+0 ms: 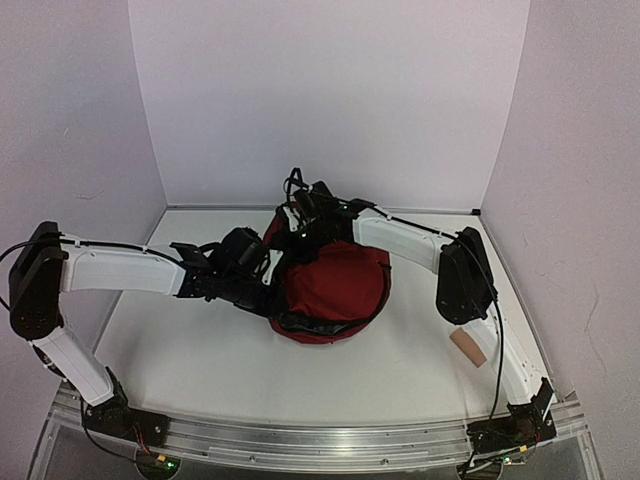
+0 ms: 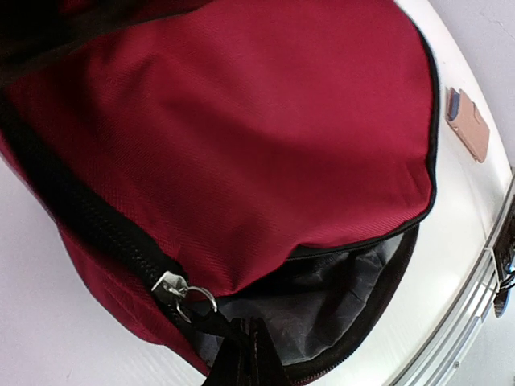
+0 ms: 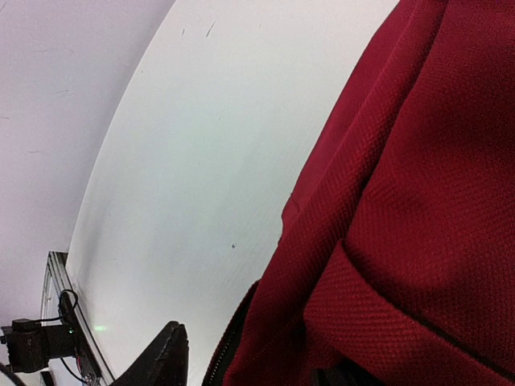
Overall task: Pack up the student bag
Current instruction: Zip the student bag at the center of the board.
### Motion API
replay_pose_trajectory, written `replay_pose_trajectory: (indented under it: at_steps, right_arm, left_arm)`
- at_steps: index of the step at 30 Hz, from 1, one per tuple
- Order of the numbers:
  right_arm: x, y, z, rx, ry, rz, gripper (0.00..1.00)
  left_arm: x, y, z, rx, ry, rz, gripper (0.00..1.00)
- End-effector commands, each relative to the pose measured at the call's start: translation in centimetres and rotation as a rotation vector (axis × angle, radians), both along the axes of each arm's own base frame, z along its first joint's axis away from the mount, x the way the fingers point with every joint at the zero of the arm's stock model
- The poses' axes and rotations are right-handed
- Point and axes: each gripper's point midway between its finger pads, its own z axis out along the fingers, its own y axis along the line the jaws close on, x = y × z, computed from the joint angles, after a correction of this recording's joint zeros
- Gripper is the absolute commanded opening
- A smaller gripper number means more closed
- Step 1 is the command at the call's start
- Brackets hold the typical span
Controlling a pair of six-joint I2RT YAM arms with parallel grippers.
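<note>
The student bag (image 1: 335, 290) is a dark red backpack lying mid-table. In the left wrist view the bag (image 2: 241, 137) has its black zip partly open, showing grey lining (image 2: 322, 297). A silver zip slider (image 2: 170, 285) with a ring sits at the opening's end. My left gripper (image 1: 265, 272) is at the bag's left edge, shut on the black zip pull (image 2: 241, 358). My right gripper (image 1: 300, 215) is at the bag's far edge. One black finger (image 3: 161, 362) shows, standing apart from the red fabric (image 3: 386, 225); the other finger is hidden by it.
A small tan flat object (image 1: 467, 347) lies on the white table to the right of the bag, beside the right arm; it also shows in the left wrist view (image 2: 467, 123). A metal rail (image 1: 320, 440) runs along the near table edge. White walls enclose the table.
</note>
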Motion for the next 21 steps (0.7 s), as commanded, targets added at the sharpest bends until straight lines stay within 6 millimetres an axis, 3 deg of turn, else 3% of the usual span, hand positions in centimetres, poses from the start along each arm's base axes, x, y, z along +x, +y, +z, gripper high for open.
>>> replay_pose_trajectory:
  at_steps: [1, 6, 11, 14, 17, 21]
  right_arm:
    - [4.1, -2.8, 0.5, -0.017, -0.089, -0.071, 0.53]
    - [3.1, -2.4, 2.2, 0.023, -0.103, 0.017, 0.53]
    - [0.4, -3.3, 5.8, 0.070, -0.128, 0.138, 0.54]
    - [-2.6, -4.1, 9.2, 0.121, -0.140, 0.226, 0.59]
    - [-5.2, -6.0, 11.2, 0.137, -0.135, 0.267, 0.61]
    - [-7.8, -9.3, 11.3, 0.108, -0.113, 0.259, 0.64]
  left_arm:
    - [-3.6, -6.3, 4.5, -0.143, -0.079, -0.200, 0.00]
    - [-4.3, -7.4, 5.0, -0.164, -0.100, -0.228, 0.02]
    - [-4.3, -5.9, 5.0, -0.125, -0.113, -0.206, 0.24]
    - [-4.3, -4.2, 6.4, -0.126, -0.150, -0.194, 0.44]
    - [-3.2, -1.5, 8.0, -0.127, -0.184, -0.123, 0.66]
    - [0.8, 3.5, 10.4, -0.199, -0.205, 0.090, 0.78]
